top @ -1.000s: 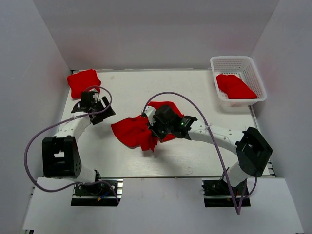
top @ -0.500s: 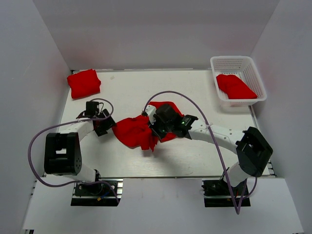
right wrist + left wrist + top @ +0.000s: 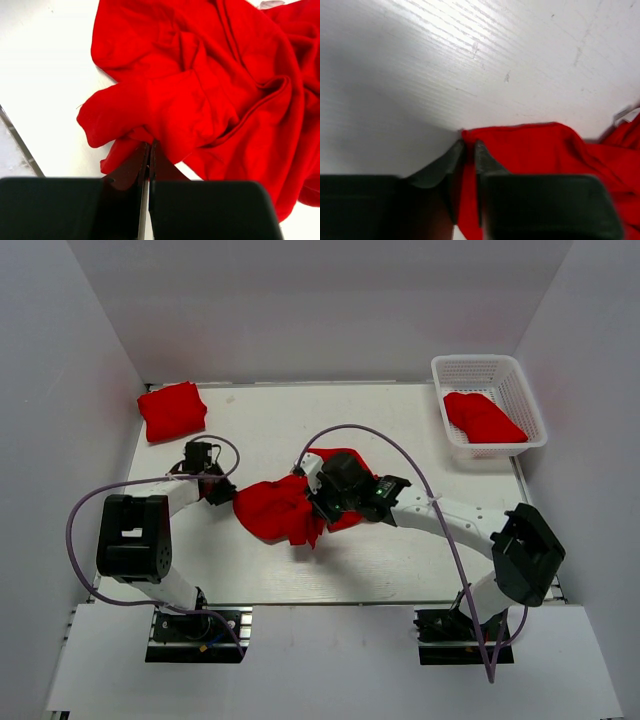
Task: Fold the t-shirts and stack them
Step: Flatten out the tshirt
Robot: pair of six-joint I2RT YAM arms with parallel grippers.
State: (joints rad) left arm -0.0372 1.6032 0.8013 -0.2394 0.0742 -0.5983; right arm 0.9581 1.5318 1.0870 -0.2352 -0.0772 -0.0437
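Top external view: a folded bright red cloth t-shirt (image 3: 172,410) lies at 10 o'clock, and another red t-shirt (image 3: 483,417) waits in the white plastic lattice basket (image 3: 480,367) at 2 o'clock. The crumpled red t-shirt (image 3: 275,508) at centre is not yet folded; the left gripper (image 3: 469,145) and right gripper (image 3: 149,145) each pinch it narrowly.

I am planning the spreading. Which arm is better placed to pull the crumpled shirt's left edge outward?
Left. The left gripper straddles the left edge of the crumpled t-shirt; the right gripper is shut on its middle.

The crumpled t-shirt (image 3: 200,90) at the black right gripper (image 3: 148,146) was plain bright red; the table (image 3: 470,60) under the dark left gripper (image 3: 469,146) was white with faint streaks
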